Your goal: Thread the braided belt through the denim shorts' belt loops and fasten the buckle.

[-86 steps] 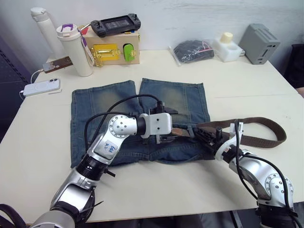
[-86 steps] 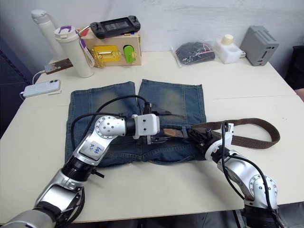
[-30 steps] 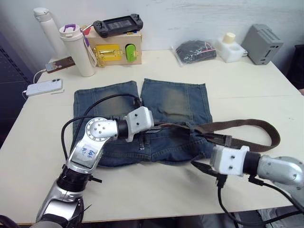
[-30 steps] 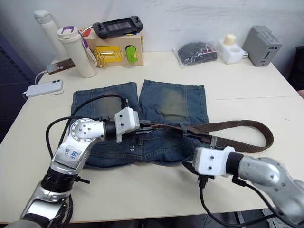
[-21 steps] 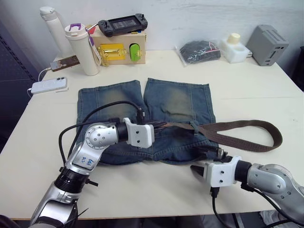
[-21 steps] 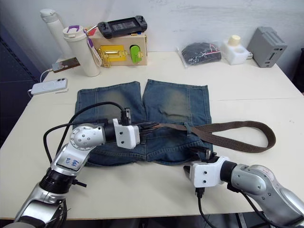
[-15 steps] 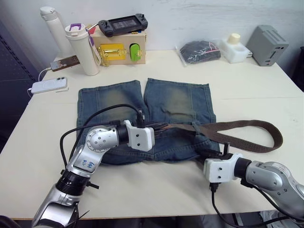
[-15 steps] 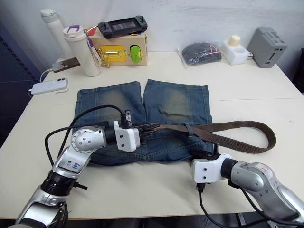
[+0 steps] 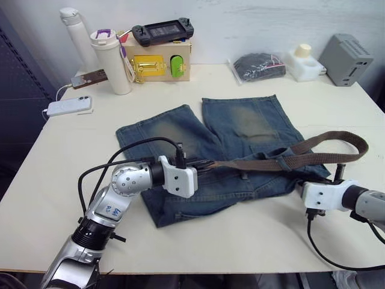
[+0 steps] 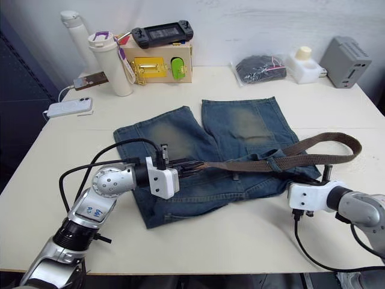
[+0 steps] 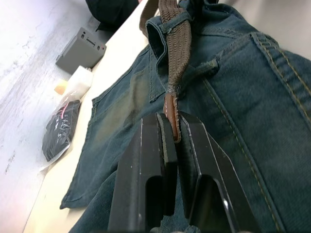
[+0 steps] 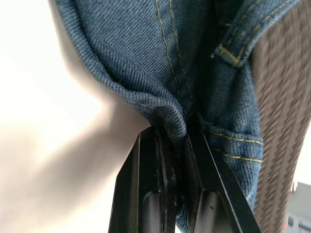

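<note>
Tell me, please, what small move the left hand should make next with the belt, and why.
Probably keep drawing the tip along the waistband. The left hand is shut on the braided belt by its leather tip, the strap already runs through one of the belt loops, and the right hand pinches the denim shorts at their edge to brace them.

One pair of denim shorts (image 9: pixel 240 144), one braided belt (image 9: pixel 325 147), two grippers, left (image 11: pixel 176 127) and right (image 12: pixel 181 132), two bottles (image 9: pixel 114 60) at eleven o'clock, one phone (image 9: pixel 69 106), one wooden box (image 9: pixel 156 60), one handheld console (image 9: pixel 162 30), one bagged black bundle (image 9: pixel 260 65), one grey box (image 9: pixel 351 51)
</note>
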Robot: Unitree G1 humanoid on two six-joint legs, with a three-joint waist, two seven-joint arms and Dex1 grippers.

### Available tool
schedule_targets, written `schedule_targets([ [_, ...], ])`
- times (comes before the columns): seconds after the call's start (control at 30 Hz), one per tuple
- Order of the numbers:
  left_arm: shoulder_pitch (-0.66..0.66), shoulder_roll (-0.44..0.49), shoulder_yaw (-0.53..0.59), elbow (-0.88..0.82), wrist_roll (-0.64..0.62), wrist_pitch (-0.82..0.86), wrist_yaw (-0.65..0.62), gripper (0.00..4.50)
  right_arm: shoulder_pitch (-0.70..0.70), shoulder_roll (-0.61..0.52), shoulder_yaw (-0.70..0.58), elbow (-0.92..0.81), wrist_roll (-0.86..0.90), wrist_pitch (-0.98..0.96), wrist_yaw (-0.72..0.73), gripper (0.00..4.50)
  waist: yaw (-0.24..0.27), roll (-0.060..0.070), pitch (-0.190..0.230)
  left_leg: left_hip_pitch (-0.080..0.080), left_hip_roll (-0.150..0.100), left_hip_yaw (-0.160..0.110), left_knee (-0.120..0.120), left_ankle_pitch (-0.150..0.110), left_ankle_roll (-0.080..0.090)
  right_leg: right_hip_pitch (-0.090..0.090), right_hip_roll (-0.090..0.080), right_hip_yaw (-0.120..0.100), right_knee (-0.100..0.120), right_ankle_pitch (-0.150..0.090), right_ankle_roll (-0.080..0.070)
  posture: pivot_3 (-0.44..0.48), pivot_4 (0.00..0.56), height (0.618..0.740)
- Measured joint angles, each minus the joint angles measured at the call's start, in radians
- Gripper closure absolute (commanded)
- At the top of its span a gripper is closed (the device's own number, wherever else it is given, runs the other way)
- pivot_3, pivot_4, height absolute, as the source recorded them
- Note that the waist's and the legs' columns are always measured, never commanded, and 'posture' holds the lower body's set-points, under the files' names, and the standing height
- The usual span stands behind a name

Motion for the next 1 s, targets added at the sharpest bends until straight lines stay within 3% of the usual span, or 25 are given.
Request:
schedule_targets([
  [0.07, 0.000, -0.001, 0.000, 0.000, 0.003, -0.005, 0.002, 4.50, -0.006, 0.006, -0.001, -0.003, 0.013, 0.005, 0.019, 4.48, -0.001, 0.000, 0.000, 0.000, 0.000, 0.000, 0.000, 0.000, 0.000, 0.000, 0.000, 0.000, 0.000, 0.000, 0.000, 0.000, 0.150, 0.645],
  [0.27, 0.000, -0.004, 0.000, 0.000, 0.009, -0.020, 0.009, 4.50, -0.024, 0.098, -0.038, -0.110, 0.165, 0.215, 0.104, 1.63, -0.001, 0.000, 0.000, 0.000, 0.001, 0.000, 0.000, 0.000, 0.000, 0.000, 0.001, 0.000, -0.001, 0.000, 0.000, 0.000, 0.150, 0.645],
  [0.3, 0.000, -0.004, 0.000, 0.000, 0.010, -0.023, 0.010, 4.50, -0.026, 0.111, -0.050, -0.133, 0.202, 0.259, 0.121, 1.31, -0.001, 0.000, 0.000, 0.000, 0.001, 0.000, 0.000, 0.000, 0.000, 0.000, 0.001, 0.000, -0.001, 0.000, 0.000, 0.000, 0.150, 0.645],
  [0.37, 0.000, -0.005, -0.002, 0.001, 0.017, -0.038, 0.014, 4.50, -0.033, 0.139, -0.098, -0.198, 0.347, 0.421, 0.164, 0.31, -0.001, 0.002, 0.001, 0.000, 0.001, 0.000, 0.000, 0.000, 0.000, 0.000, 0.001, 0.000, -0.001, 0.000, 0.000, 0.000, 0.150, 0.645],
  [0.4, 0.000, -0.005, -0.003, 0.001, 0.020, -0.047, 0.018, 4.50, -0.050, 0.148, -0.137, -0.233, 0.436, 0.524, 0.178, 0.03, -0.001, 0.003, 0.002, 0.000, 0.001, 0.000, 0.000, 0.000, 0.000, 0.000, 0.001, 0.000, -0.002, 0.000, 0.000, 0.000, 0.150, 0.645],
  [0.6, -0.034, -0.019, -0.036, 0.067, 0.110, -0.148, 0.066, 4.50, -0.168, 0.106, -0.409, -0.383, 1.068, 1.111, 0.200, 0.03, 0.004, 0.004, 0.004, 0.000, 0.002, -0.002, 0.000, 0.000, 0.000, 0.003, 0.001, -0.002, -0.005, 0.000, 0.000, 0.000, 0.150, 0.645],
  [0.7, -0.088, -0.052, -0.062, 0.118, 0.178, -0.210, 0.119, 4.50, -0.183, 0.104, -0.413, -0.388, 1.438, 1.349, 0.065, 0.03, 0.009, 0.002, 0.005, -0.001, 0.002, -0.002, 0.002, 0.000, 0.000, 0.003, 0.000, -0.001, -0.006, 0.000, 0.000, 0.000, 0.150, 0.645],
  [0.87, -0.154, -0.102, -0.100, 0.186, 0.243, -0.278, 0.180, 4.50, -0.177, 0.223, -0.249, -0.369, 1.932, 1.288, -0.395, 0.03, 0.005, 0.001, 0.006, -0.003, 0.003, 0.000, 0.002, 0.000, 0.000, 0.001, -0.001, 0.000, -0.006, 0.000, 0.000, 0.000, 0.150, 0.645],
  [1.0, -0.167, -0.119, -0.128, 0.220, 0.251, -0.317, 0.186, 4.50, -0.170, 0.352, -0.162, -0.315, 2.125, 1.118, -0.723, 0.03, 0.003, 0.001, 0.006, -0.004, 0.003, -0.001, 0.002, 0.000, 0.000, 0.001, 0.000, 0.000, -0.005, 0.000, 0.000, 0.000, 0.150, 0.645],
])
